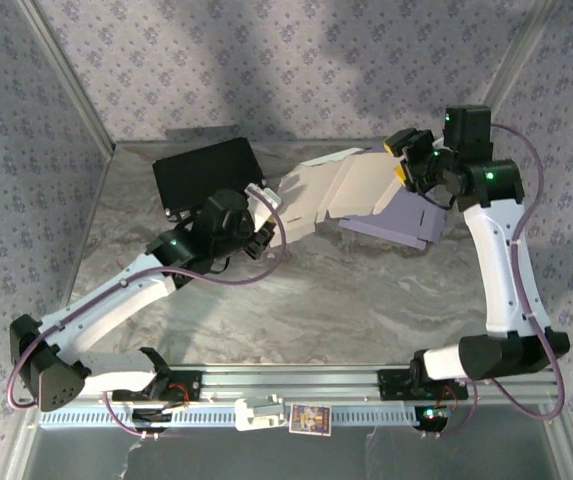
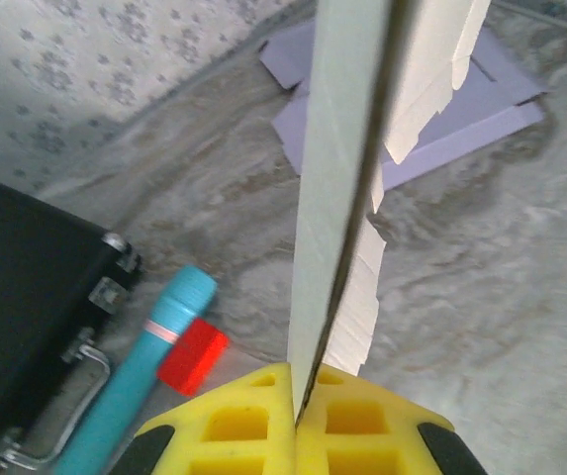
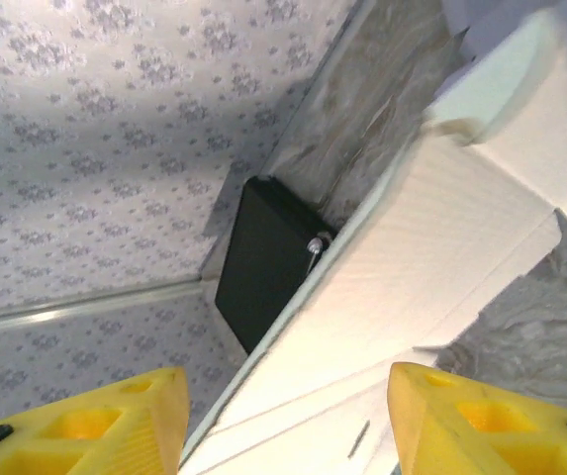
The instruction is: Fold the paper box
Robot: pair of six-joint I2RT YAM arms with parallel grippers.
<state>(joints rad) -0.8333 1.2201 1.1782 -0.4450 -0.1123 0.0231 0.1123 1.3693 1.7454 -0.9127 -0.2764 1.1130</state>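
The paper box (image 1: 351,190) is a flat white cardboard blank, raised off the table at the back centre. My left gripper (image 1: 262,232) is shut on its left end. In the left wrist view the yellow fingers (image 2: 298,401) pinch the thin edge of the white board (image 2: 337,198), which runs straight up the frame. My right gripper (image 1: 403,160) is at the blank's right end, open. In the right wrist view its yellow fingertips (image 3: 288,426) stand wide apart and the white board (image 3: 441,257) lies across the gap just beyond them, with neither pad seen touching it.
A black case (image 1: 204,170) sits at the back left, close behind the left gripper. A teal cylinder (image 2: 135,391) and a red block (image 2: 192,356) lie next to it. A lavender sheet (image 1: 406,225) lies flat under the blank's right part. Patterned walls enclose the table.
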